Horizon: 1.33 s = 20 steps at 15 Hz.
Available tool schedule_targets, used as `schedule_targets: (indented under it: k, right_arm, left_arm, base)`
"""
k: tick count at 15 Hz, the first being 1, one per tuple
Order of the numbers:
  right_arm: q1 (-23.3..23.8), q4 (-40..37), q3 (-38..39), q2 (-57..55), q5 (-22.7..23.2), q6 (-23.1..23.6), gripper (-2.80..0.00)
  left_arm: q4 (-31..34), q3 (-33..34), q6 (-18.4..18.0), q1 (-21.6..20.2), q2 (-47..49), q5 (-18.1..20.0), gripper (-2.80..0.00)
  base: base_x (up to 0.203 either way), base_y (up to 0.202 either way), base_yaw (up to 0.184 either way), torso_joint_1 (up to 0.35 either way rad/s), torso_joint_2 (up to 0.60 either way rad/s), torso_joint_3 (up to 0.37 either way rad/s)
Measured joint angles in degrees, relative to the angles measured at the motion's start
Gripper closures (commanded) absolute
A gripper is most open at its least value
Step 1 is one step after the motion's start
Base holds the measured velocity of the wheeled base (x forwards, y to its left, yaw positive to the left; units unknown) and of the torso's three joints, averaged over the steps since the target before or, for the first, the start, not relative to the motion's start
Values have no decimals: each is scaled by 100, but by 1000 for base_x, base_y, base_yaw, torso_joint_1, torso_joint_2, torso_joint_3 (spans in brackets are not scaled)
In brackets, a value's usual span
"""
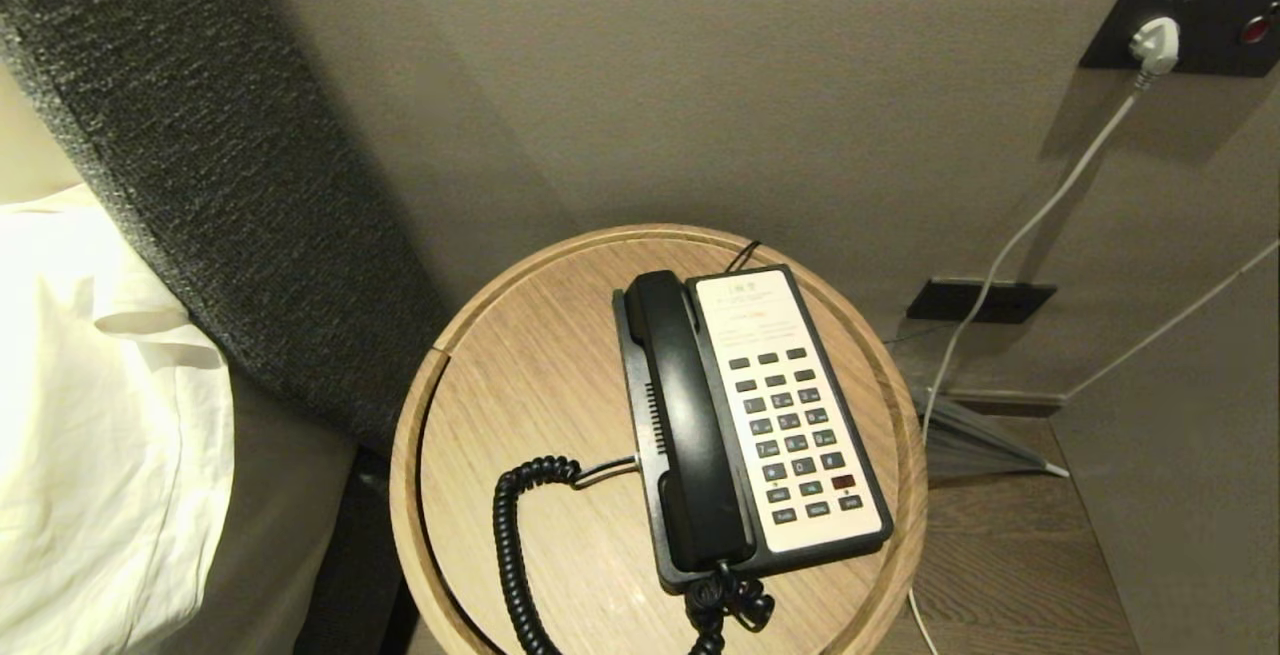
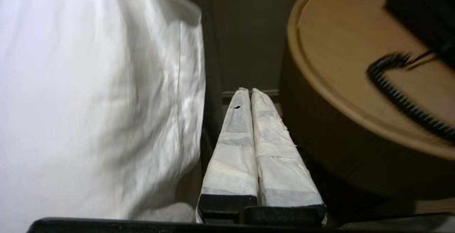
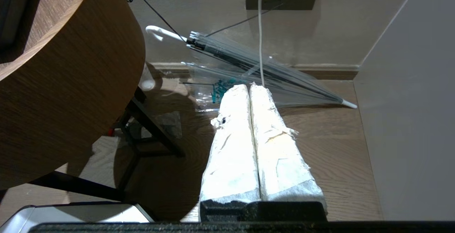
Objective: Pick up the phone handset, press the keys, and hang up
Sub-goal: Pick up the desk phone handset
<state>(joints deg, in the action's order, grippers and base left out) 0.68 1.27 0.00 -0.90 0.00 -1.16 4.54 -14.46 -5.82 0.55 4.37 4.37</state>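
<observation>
The glossy black phone handset (image 1: 685, 425) lies in its cradle on the left side of the phone base, its coiled cord (image 1: 512, 545) looping over the round wooden table (image 1: 500, 375). The keys (image 1: 795, 435), dark grey with one red button, sit in the cream faceplate to the handset's right. Neither arm shows in the head view. My left gripper (image 2: 250, 90) is shut and empty, above table height between the bed and the table, with the cord (image 2: 398, 94) on the tabletop. My right gripper (image 3: 249, 86) is shut and empty, down beside the table above the floor.
White bedding (image 1: 90, 415) and a dark padded headboard (image 1: 220, 165) stand left of the table. A wall socket with a white plug (image 1: 1155, 40) and cable is at the upper right. A clear folded umbrella (image 3: 256, 65) lies on the wooden floor by the wall.
</observation>
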Motion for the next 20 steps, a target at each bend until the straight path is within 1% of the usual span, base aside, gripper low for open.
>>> schedule_targets:
  k: [2,3,5,6,7,8,10,12,13,14,15,16,17,18,20]
  right_arm:
    - [0,2,0,0,0,0,0]
    - [0,3,0,0,0,3,0]
    - [0,2,0,0,0,1,0]
    - [0,4,0,0,0,1,0]
    - [0,2,0,0,0,3,0]
    - [0,2,0,0,0,1,0]
    - [0,2,0,0,-2,3,0]
    - [-2,2,0,0,0,4,0]
    - [0,2,0,0,0,4,0]
    - [0,0,0,0,0,1,0]
    - [0,0,0,0,0,2,0]
    - [0,2,0,0,0,4,0]
    - [0,2,0,0,-2,1,0]
    - [0,2,0,0,0,1,0]
    - [0,4,-1,0,0,1,0]
  left_arm:
    - [392,-1225,334,-3,808,281,0]
    - [570,-2031,544,-4,1395,417,0]
    - [972,-3352,852,-4,2495,679,0]
    - [1194,-3888,965,8,3076,824,0]
    - [1373,-4264,1014,38,3562,944,0]
    - [1518,-4566,1028,162,4072,1040,0]
    - [1717,-5010,1128,759,4884,1073,0]
    - [2065,-5434,1390,1553,5487,985,0]
    - [2290,-5695,1638,2015,5734,908,0]
    - [2520,-5960,1978,2476,5962,838,0]
    - [2712,-6205,2393,2945,6187,764,0]
    - [2821,-6325,2699,3300,6360,661,0]
    - [2850,-6373,2897,3609,6534,457,0]
    - [2842,-6343,2939,3840,6694,200,0]
    - [2833,-6236,2786,4066,6966,-80,0]
  base:
    - [0,0,0,0,0,0]
    - [0,0,0,0,0,0]
    - [0,0,0,0,0,0]
    - [0,0,0,0,0,0]
    - [0,0,0,0,0,0]
    - [0,0,0,0,0,0]
    - [0,0,0,0,0,0]
    - [0,0,0,0,0,0]
    - [0,0,0,0,0,0]
    - [0,0,0,0,0,0]
    - [0,0,0,0,0,0]
    - [0,0,0,0,0,0]
    - [0,0,0,0,0,0]
    - [0,0,0,0,0,0]
    - [0,0,0,0,0,0]
